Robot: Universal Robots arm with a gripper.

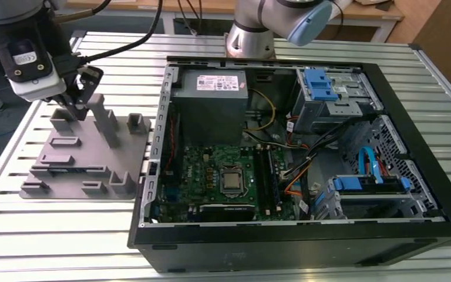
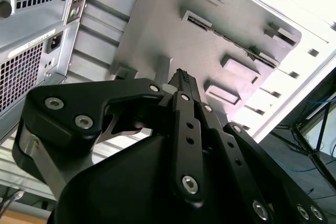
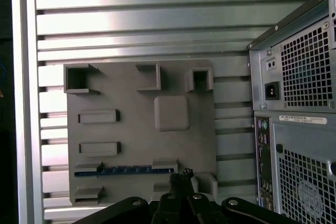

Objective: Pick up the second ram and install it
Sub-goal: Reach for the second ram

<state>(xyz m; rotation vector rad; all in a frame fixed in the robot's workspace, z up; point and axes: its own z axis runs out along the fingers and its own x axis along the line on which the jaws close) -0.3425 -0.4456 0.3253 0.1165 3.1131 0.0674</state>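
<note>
Black two-finger gripper (image 1: 75, 111) hangs over the far end of the flat grey plastic fixture plate (image 1: 92, 155), tips just beside its tallest upright post (image 1: 104, 120). In both wrist views the fingers (image 2: 182, 80) (image 3: 181, 177) are pressed together to one tip, with nothing pinched between them. Second ram, a thin dark stick with a blue edge (image 3: 126, 170), sits on edge in the plate's long slot (image 1: 69, 171), untouched and apart from the gripper. Open black computer case (image 1: 288, 249) lies on the slatted aluminium table (image 1: 53, 235), at the exterior view's right of the plate
</note>
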